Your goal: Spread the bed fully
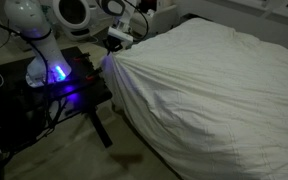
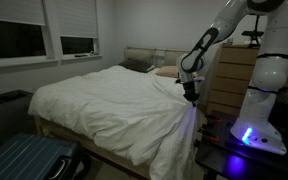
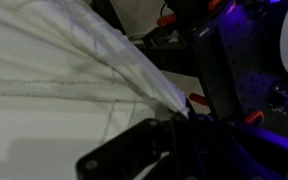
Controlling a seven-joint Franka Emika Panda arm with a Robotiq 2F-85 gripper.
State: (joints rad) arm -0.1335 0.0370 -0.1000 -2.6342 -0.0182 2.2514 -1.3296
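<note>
Fingers pinched shut on a bunched fold of the white duvet, I'm holding the gripper at the side edge of the bed, cloth drawn to a point there, black blue-lit table just beside.

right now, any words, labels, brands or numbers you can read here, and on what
None can be read. The bed has a plain white duvet, no print. The blue suitcase, the wooden dresser and the robot's lit base show no legible label; any marks there are too small or dark to tell.
</note>
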